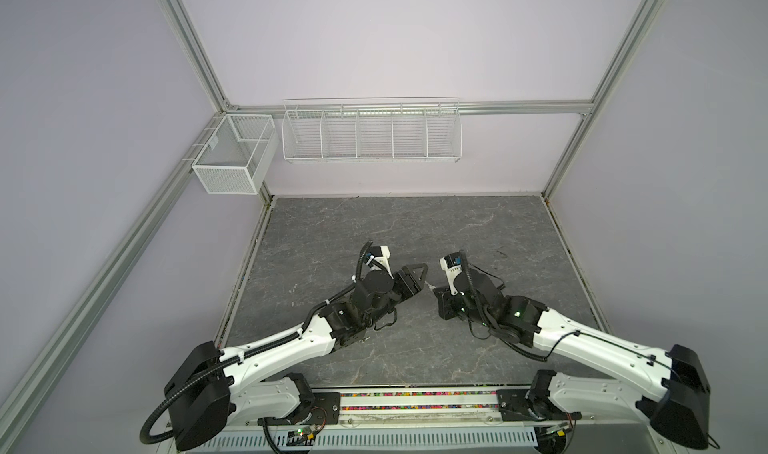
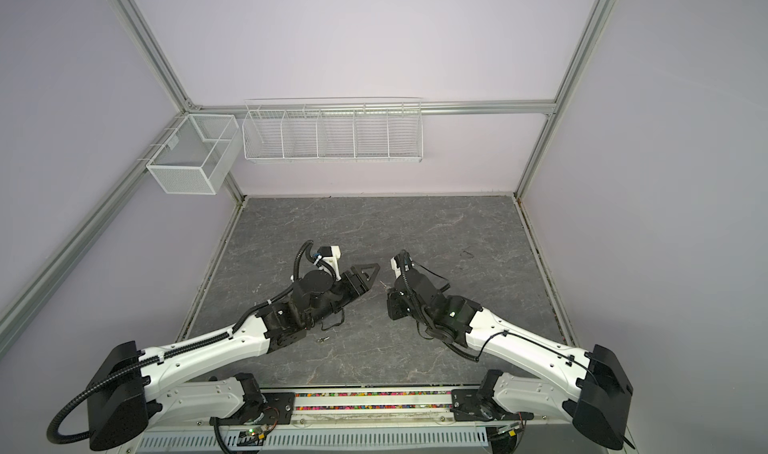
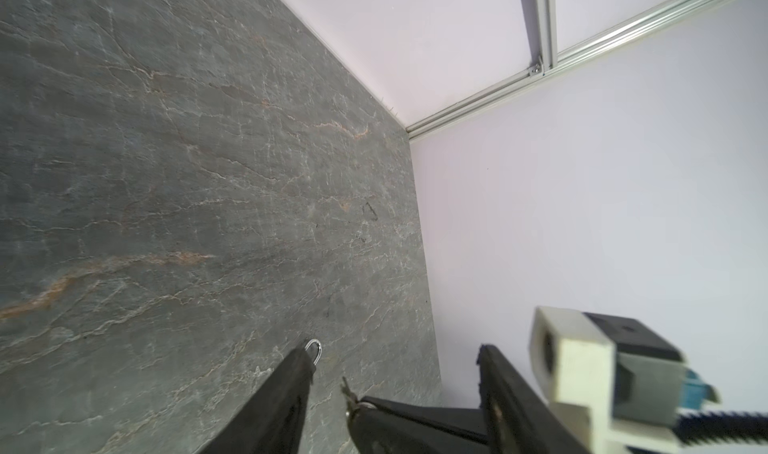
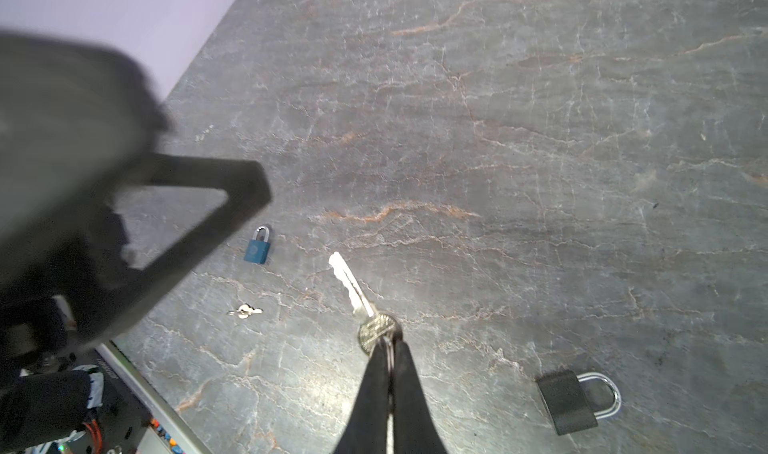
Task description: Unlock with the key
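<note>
Pinching the key by its round head, the right gripper is closed tight. The left gripper is half open and empty. A black padlock lies on the table nearby.

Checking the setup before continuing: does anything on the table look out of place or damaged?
Nothing damaged. Only oddity: a small key bunch lies loose near the blue padlock, while the right gripper pinches a larger key.

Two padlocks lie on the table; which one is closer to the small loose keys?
The blue padlock, lying close to the small keys; the black padlock lies much farther away.
</note>
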